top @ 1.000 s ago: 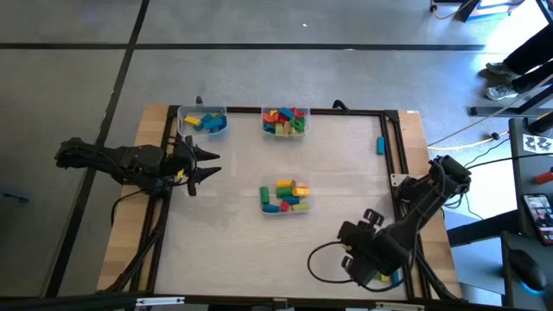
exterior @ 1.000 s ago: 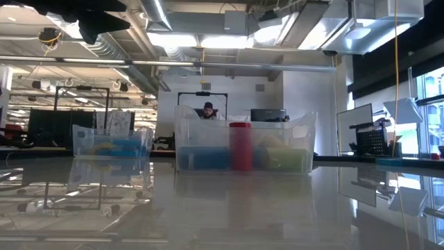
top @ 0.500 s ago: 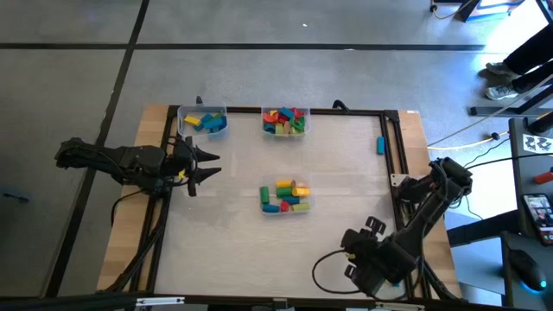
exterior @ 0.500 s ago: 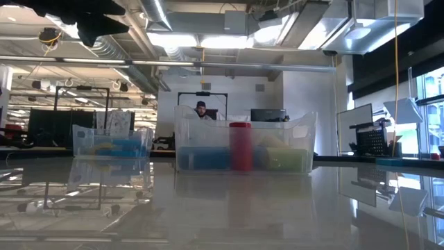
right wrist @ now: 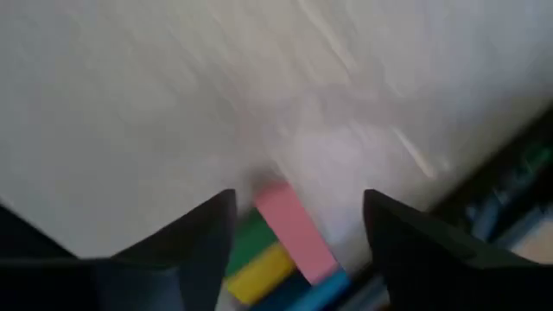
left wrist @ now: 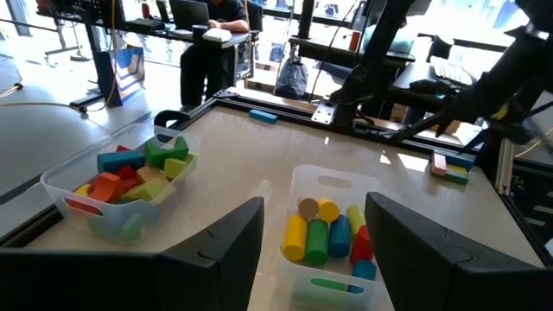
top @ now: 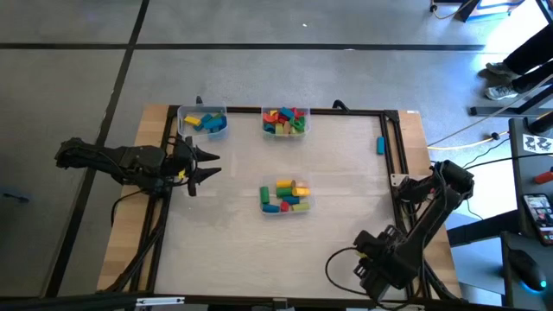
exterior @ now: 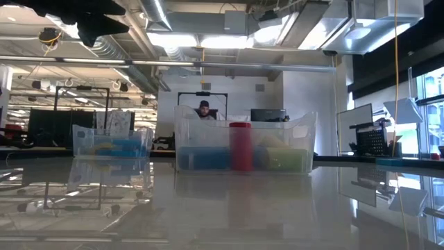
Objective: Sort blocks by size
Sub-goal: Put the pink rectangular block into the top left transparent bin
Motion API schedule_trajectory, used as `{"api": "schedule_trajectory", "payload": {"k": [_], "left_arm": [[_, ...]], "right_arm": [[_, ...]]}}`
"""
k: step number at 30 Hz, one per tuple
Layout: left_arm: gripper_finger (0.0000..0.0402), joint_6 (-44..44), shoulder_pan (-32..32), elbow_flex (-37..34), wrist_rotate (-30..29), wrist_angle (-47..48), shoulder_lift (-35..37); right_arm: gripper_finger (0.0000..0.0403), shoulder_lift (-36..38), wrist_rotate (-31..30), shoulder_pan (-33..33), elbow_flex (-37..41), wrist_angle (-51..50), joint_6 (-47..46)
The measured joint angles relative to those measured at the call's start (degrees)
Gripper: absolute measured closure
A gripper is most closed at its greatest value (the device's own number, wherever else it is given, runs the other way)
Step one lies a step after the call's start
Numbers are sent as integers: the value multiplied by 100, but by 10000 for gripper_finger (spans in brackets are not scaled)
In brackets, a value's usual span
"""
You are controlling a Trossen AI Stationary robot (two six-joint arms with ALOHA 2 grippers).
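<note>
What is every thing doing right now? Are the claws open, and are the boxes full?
left gripper: open, empty, hovering at the table's left edge.
right gripper: open, just above small blocks.
pink block: lying between the right gripper's fingers, not gripped.
middle tub: holds mixed blocks.
far-left tub: holds mostly blue blocks.
far-middle tub: holds mixed blocks.
loose blue block: lying alone by the right rail.

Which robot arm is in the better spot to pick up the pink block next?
Right, probably. The right gripper hangs with fingers apart just over the pink rectangular block, beside green and yellow ones near the table's corner. The left gripper, also open, waits at the far left side.
</note>
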State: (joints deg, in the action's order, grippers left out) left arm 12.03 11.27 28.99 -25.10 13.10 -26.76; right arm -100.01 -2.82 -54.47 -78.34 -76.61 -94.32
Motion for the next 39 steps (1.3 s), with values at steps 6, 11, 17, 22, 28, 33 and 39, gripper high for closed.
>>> {"api": "schedule_trajectory", "payload": {"k": [6, 11, 17, 22, 28, 33, 39], "left_arm": [[203, 0, 0, 0, 0, 2, 0], [203, -2, 0, 0, 1, 1, 0], [203, -39, 0, 0, 0, 0, 0], [203, -42, 0, 0, 0, 0, 0], [203, -42, 0, 0, 0, 2, 0], [203, -44, 0, 0, 0, 1, 0], [203, -44, 0, 0, 0, 2, 0]], "right_arm": [[106, 0, 230, -204, 508, 531, 447], [109, 0, 241, -458, 859, 1066, 476], [122, 0, 242, -783, 1280, 1507, 480], [141, 0, 192, -908, 1597, 1719, 533], [167, 24, 172, -891, 1739, 1831, 794], [207, 24, 156, -891, 1743, 1903, 924], [278, 20, 156, -891, 1748, 1962, 1080]]}}
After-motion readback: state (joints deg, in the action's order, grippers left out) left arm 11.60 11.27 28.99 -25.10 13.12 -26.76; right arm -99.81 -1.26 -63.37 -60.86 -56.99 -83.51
